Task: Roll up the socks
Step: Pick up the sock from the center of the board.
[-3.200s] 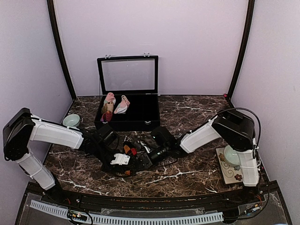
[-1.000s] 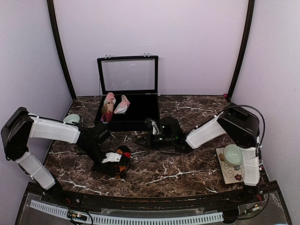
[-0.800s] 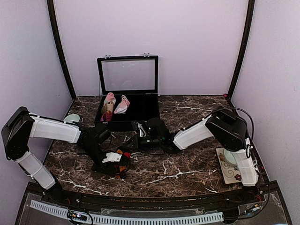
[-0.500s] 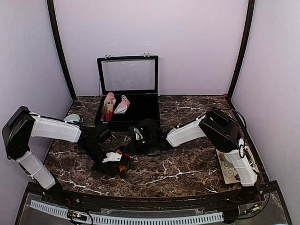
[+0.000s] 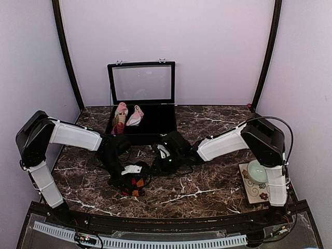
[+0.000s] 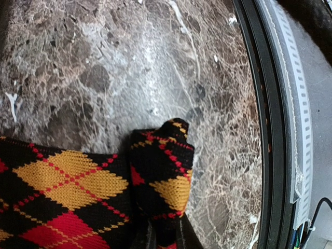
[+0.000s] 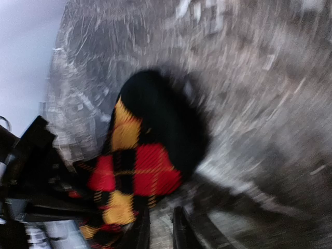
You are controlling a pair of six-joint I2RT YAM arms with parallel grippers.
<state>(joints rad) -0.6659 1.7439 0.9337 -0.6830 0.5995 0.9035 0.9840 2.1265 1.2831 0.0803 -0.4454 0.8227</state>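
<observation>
Black argyle sock (image 5: 136, 182) sat half-bunched on the bench (image 5: 207, 187), pinched in our closed left jaws, rolling unfinished we judged; whether our right jaws beside it stood open or shut we could not tell.

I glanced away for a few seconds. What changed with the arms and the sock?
The right pincer drew back from the argyle sock toward the case, then swung back and hovers just right of the sock. The left arm's elbow rose. The left pincer kept its grip on the sock; the case stayed put.
</observation>
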